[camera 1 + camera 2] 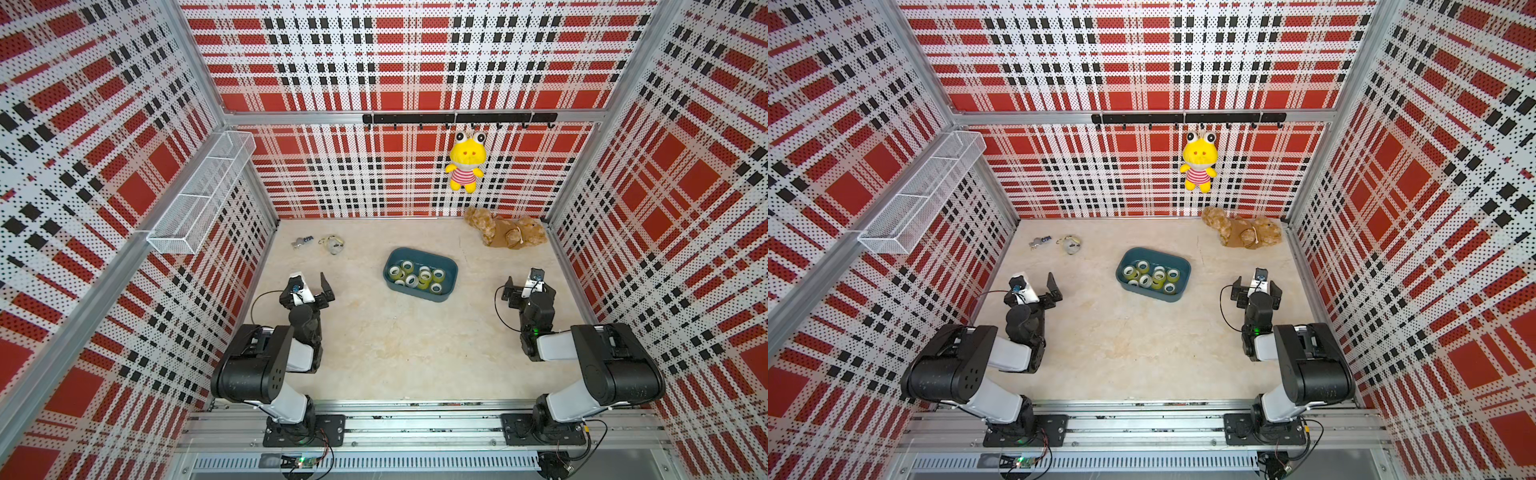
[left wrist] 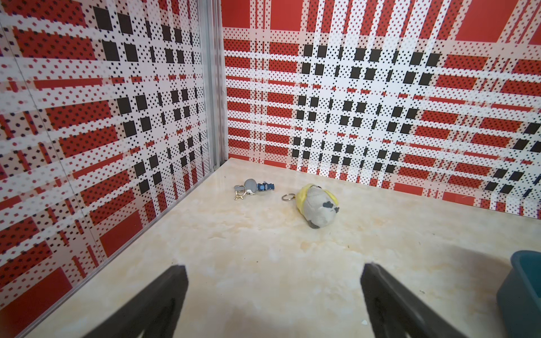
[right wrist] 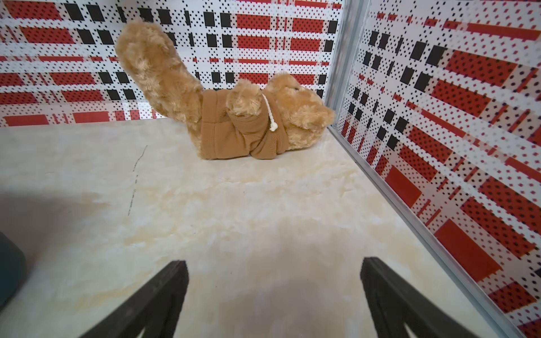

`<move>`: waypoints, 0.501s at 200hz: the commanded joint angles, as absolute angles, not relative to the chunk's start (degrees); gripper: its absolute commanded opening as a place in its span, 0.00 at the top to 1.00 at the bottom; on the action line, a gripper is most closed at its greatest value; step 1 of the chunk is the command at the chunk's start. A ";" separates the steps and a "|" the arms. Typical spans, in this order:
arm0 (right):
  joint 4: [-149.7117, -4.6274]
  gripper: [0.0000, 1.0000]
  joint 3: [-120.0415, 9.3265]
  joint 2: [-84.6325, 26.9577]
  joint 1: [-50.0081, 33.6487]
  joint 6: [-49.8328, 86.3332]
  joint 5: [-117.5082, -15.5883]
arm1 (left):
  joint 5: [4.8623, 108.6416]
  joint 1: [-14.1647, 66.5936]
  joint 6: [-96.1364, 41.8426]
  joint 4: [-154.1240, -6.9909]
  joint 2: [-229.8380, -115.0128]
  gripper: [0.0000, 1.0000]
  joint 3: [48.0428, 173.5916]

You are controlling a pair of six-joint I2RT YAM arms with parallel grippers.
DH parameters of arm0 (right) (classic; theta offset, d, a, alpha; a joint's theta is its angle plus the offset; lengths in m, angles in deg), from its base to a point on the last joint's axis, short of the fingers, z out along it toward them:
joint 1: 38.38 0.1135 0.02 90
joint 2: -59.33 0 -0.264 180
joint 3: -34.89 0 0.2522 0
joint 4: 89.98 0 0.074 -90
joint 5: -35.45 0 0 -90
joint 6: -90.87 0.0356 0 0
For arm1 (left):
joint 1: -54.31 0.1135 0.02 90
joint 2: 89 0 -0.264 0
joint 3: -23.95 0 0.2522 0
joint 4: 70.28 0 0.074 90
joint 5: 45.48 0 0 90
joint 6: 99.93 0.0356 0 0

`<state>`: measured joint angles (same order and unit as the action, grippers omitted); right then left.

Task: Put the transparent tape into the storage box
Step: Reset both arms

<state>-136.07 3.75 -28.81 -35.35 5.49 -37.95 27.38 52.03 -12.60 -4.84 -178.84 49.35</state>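
Item: transparent tape [image 1: 411, 281], some nine small rolls, clear-yellowish on pale cores, all lying in the storage box [image 1: 411, 292], packed close with several touching. None is seen loose on the table [image 1: 395, 353]. Box: a shallow teal tub, standing a little beyond table centre toward 1 o'clock, between the two arms and clear of both. Handling, by estimate: each roll is light, a stiff ring with a smooth, likely slick wound face. It is best taken across the outer rim, or with one finger down the core; on edge it would roll, and its neighbours leave little finger room. Left gripper [image 2: 274, 267]: jaws spread wide, nothing between them, at about 9 o'clock. Right gripper [image 3: 273, 262]: likewise wide apart and empty, at about 3 o'clock. With every visible roll boxed, the task looks done or nearly so. Views: only the two top views show the tape and the box interior. The left wrist view catches just a corner of the storage box [image 2: 524, 289], the right wrist view a dark blur at its edge, and neither shows tape. The left wrist view details a grey-blue key-ring figure [image 2: 257, 186] and a grey-and-yellow plush key ring [image 2: 317, 204] at 11 o'clock. The right wrist view shows the brown plush [image 3: 243, 117] in its hooded top at 1 o'clock. Yellow plush [image 1: 465, 160] on the back-wall hook rail [image 1: 457, 118]: top views only.
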 commanded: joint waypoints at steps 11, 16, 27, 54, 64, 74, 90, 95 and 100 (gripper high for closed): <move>-137.85 0.00 3.97 -29.03 -35.52 6.42 -39.17 | 27.30 51.89 -11.80 -4.83 -179.01 0.01 49.84; -138.35 0.00 4.03 -29.17 -35.45 6.32 -39.17 | 27.30 51.94 -11.84 -4.85 -179.03 0.01 49.84; -138.06 0.00 4.04 -29.04 -35.49 6.41 -39.17 | 27.30 51.90 -11.81 -4.78 -179.08 0.01 49.84; -138.10 0.00 4.15 -28.91 -35.49 6.41 -39.17 | 27.30 51.94 -11.83 -4.85 -179.15 0.01 49.84; -138.18 0.00 4.14 -28.92 -35.50 6.40 -39.18 | 27.30 51.94 -11.81 -4.84 -179.13 0.01 49.84; -138.17 0.00 4.08 -28.87 -35.53 6.40 -39.17 | 26.92 51.61 -11.62 -4.85 -179.06 0.01 49.84; -138.18 0.00 4.13 -28.85 -35.48 6.40 -39.17 | 26.86 51.57 -11.56 -4.85 -179.09 0.01 49.84; -138.13 0.00 4.16 -28.89 -35.48 6.40 -39.16 | 26.86 51.57 -11.54 -4.85 -179.10 0.01 49.84; -138.16 0.00 4.10 -28.91 -35.51 6.40 -39.17 | 26.86 51.54 -11.54 -4.85 -179.13 0.01 49.84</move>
<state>-137.01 3.75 -28.81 -35.35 5.93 -38.95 27.33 51.85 -12.34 -4.88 -178.84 49.35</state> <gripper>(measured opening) 0.999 0.991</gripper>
